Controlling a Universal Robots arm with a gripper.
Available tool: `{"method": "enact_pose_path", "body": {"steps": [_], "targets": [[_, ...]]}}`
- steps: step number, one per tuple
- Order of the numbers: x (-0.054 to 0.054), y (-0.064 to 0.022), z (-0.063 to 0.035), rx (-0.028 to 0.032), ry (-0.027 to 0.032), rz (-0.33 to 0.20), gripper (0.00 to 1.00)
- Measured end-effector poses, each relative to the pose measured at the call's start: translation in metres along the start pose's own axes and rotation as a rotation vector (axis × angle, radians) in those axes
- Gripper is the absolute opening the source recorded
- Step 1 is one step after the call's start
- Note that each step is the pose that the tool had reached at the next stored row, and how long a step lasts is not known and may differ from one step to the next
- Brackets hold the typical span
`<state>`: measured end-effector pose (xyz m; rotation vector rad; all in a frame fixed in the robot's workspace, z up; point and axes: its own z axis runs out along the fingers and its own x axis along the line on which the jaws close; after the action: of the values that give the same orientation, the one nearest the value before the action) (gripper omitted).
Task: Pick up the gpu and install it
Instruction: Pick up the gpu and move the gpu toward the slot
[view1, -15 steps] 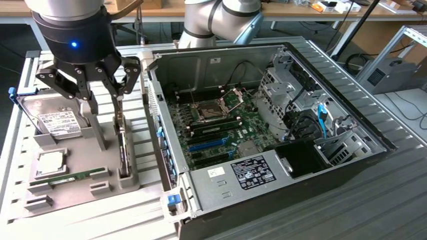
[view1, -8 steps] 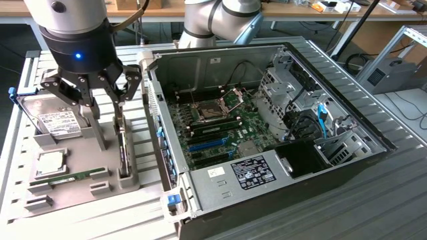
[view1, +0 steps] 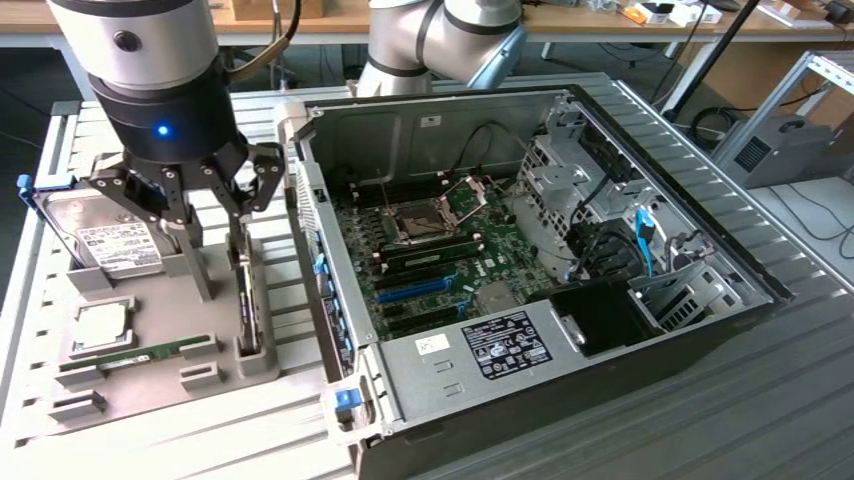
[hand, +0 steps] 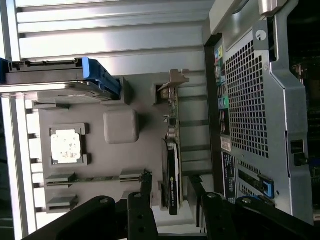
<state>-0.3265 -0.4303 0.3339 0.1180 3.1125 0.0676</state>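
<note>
Gripper (hand: 169, 180) low over gray tray (hand: 100, 160), jaws apart, 1 finger each side of gpu (hand: 172, 150), not touching. Gpu stands on edge in tray, beside open computer case (hand: 260, 100).

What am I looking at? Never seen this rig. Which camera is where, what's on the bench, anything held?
It is a robot arm whose two-fingered tool does the grasping. One picture comes from a camera off the arm, looking down on the bench. The other comes from a camera on the arm's wrist, looking along the tool.

A gray tray carries computer parts: a hard drive, a processor chip, a RAM stick and the gpu, which stands on edge. Beside the tray lies an open computer case with its motherboard exposed.

The tool is open, with its fingers on either side of the gpu. Nothing is held yet.
</note>
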Motion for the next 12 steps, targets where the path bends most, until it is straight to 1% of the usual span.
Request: {"method": "enact_pose_path", "body": {"steps": [3, 12], "targets": [[0.0000, -0.0001, 0.0025, 0.0000, 0.0000, 0.000, 0.42], [-0.0011, 0.0000, 0.0029, -0.0001, -0.0001, 0.000, 0.42]]}}
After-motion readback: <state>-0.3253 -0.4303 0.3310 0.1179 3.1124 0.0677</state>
